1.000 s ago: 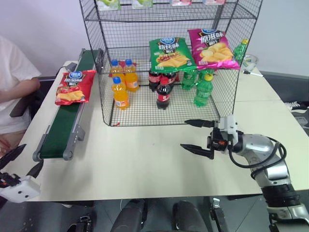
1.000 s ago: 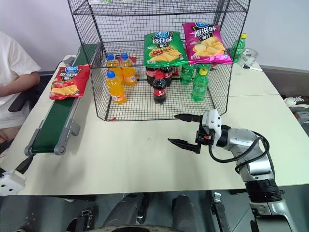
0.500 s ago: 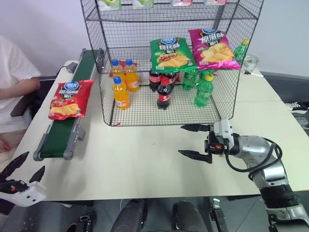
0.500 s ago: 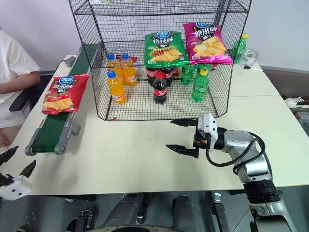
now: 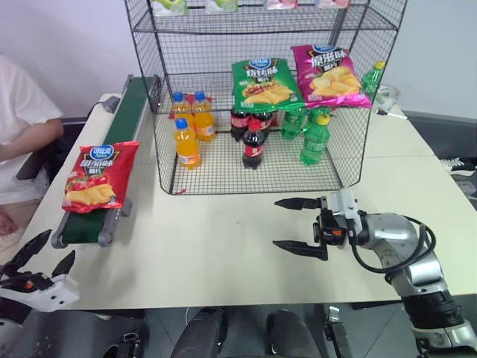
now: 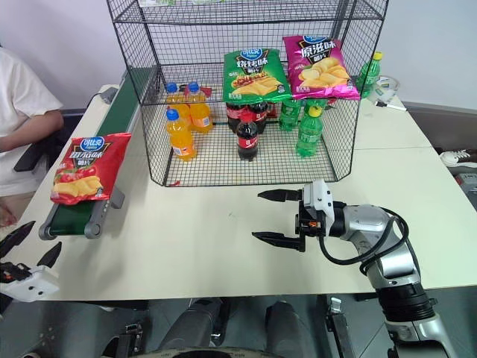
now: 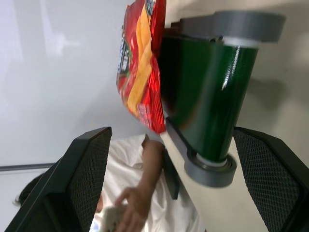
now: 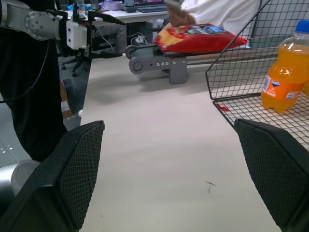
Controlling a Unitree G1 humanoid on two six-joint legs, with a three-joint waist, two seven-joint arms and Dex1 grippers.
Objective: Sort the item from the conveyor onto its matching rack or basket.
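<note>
Red crisp bag at the near end of the belt

One red crisp bag (image 5: 92, 177) lies on the belt (image 5: 112, 156), logo end toward the wire rack (image 5: 261, 89), long axis along the belt. Rack holds two crisp bags. Left gripper (image 5: 39, 262) and right gripper (image 5: 298, 225) gape, holding nothing.

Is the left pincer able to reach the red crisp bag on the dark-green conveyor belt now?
Probably yes: the open left pincer sits just off the belt's near end, facing the red crisp bag, nothing between.
</note>
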